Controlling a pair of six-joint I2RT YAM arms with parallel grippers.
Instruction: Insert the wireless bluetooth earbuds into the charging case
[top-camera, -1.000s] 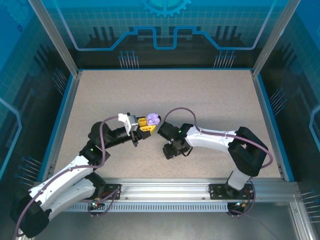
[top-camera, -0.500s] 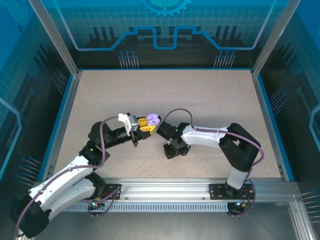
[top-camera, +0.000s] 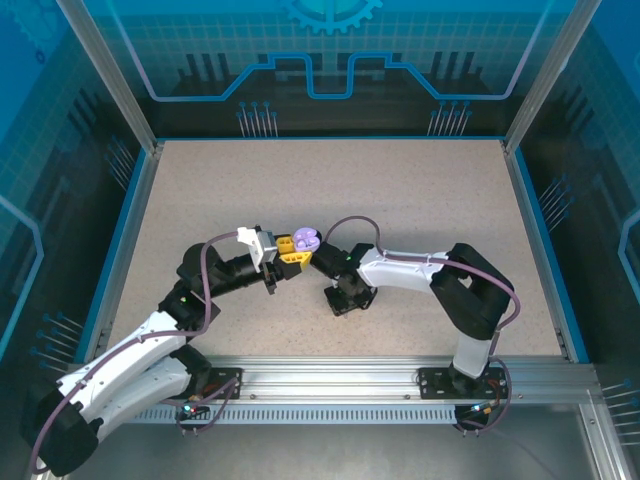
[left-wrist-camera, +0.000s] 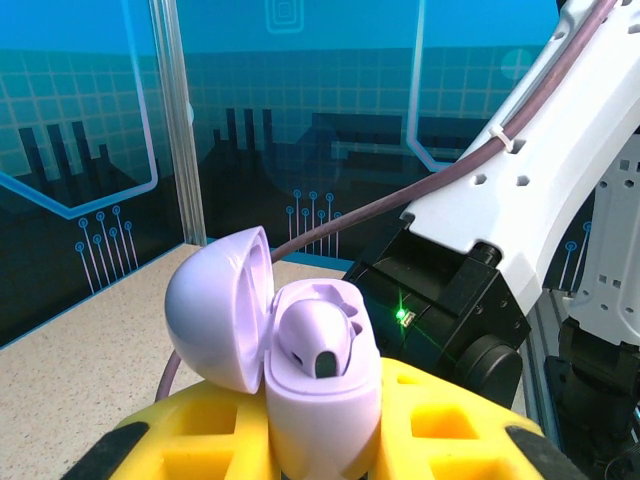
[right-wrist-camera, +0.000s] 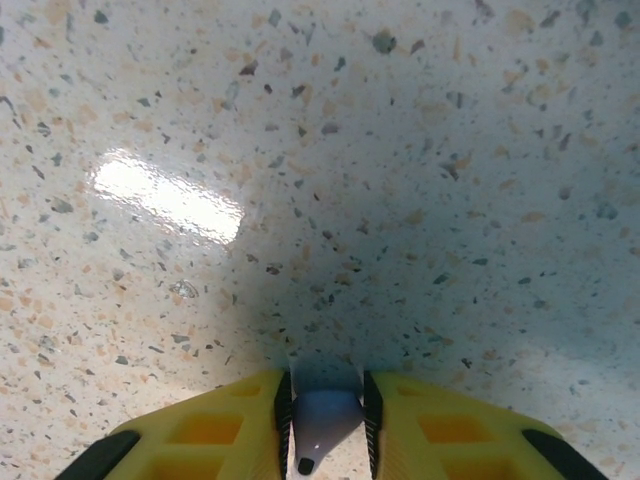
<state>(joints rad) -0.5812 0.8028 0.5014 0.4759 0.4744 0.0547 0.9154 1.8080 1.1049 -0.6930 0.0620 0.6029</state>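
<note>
Inside the case (left-wrist-camera: 322, 405) — one earbud (left-wrist-camera: 312, 340); right hand (right-wrist-camera: 325, 400) closing on second earbud (right-wrist-camera: 320, 420).

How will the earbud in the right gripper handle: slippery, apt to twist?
Probably slippery: the earbud looks smooth and rounded, between the fingers of the right gripper. Likely light and stiff: a tiny moulded shell. It may pivot when pressed into the case.

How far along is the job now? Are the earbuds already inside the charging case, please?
Done: one purple earbud sits in the open purple charging case, which the left gripper grips. In hand: the right gripper is closing its jaws on a second, pale earbud, just above the table. Left: bring it to the case and seat it beside the first.
</note>
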